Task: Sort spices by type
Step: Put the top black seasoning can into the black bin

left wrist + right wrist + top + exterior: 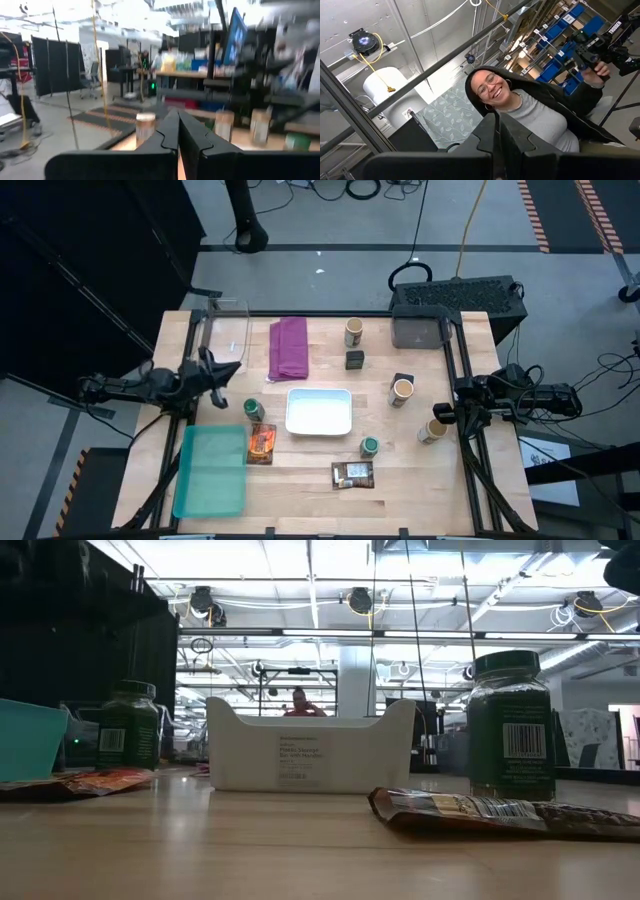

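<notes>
Nothing is sorted yet, and the left arm is moving at the table's left side while the right arm waits at the right: the left gripper (218,370) is clenched and empty near the left edge, the right gripper (440,413) likewise clenched on nothing near the right edge. Three tan-lid jars (354,332) stand toward the right half, one near the far edge, one mid-table (402,390) and one (431,431) just beside the right gripper. Two green-lid jars flank the white tray (319,426), one (253,409) at its left, one (370,446) off its near right corner. The orange packet (261,443) lies beside the teal bin (211,480); the brown packet (352,473) lies near the near edge. A sensible start seems to be the right arm opening wide, dropping over the nearest tan jar upright and gripping below its lid, keeping clear of neighbours
</notes>
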`<control>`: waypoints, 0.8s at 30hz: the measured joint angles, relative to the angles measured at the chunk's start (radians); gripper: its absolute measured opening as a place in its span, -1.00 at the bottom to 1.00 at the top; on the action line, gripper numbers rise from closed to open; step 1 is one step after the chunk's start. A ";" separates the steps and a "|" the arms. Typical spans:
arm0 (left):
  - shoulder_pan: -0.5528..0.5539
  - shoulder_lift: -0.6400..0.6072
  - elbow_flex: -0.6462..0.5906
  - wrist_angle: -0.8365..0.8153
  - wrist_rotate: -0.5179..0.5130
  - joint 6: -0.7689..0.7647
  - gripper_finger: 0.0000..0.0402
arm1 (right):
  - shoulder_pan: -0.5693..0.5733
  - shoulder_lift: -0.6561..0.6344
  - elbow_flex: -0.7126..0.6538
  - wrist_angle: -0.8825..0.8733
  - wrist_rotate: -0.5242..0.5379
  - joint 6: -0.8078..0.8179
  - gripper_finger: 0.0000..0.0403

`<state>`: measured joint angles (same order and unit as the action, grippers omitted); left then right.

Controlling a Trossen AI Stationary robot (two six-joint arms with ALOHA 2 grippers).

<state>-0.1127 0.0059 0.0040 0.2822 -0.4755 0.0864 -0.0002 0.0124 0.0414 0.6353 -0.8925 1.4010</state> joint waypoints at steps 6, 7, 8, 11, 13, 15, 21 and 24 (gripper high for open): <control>0.000 0.000 0.000 0.122 0.000 -0.003 -0.97 | 0.000 0.000 0.000 0.000 0.000 0.000 -0.96; 0.000 0.000 0.000 0.131 0.000 -0.003 -0.97 | 0.000 0.000 0.000 0.000 0.000 0.000 -0.96; 0.000 0.000 0.000 0.142 0.000 -0.003 -0.97 | 0.000 0.000 0.000 0.000 0.000 0.000 -0.96; 0.000 0.000 0.000 0.170 0.000 -0.003 -0.97 | 0.000 0.000 0.000 -0.001 0.000 0.000 -0.96; 0.000 0.000 0.000 0.180 0.000 -0.003 -0.97 | 0.000 0.000 0.000 -0.001 0.000 0.000 -0.96; 0.000 0.000 0.000 0.182 0.000 -0.003 -0.97 | 0.000 0.000 0.000 -0.001 0.000 0.000 -0.96; 0.000 0.000 0.000 0.180 0.000 -0.065 -0.97 | 0.000 0.000 0.000 -0.001 0.003 0.024 -0.96; 0.000 0.000 0.000 0.180 0.000 -0.117 -0.97 | 0.000 0.000 0.000 -0.002 0.003 0.017 -0.96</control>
<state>-0.1127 0.0059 0.0044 0.4625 -0.4755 -0.0310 0.0000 0.0122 0.0414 0.6334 -0.8899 1.4182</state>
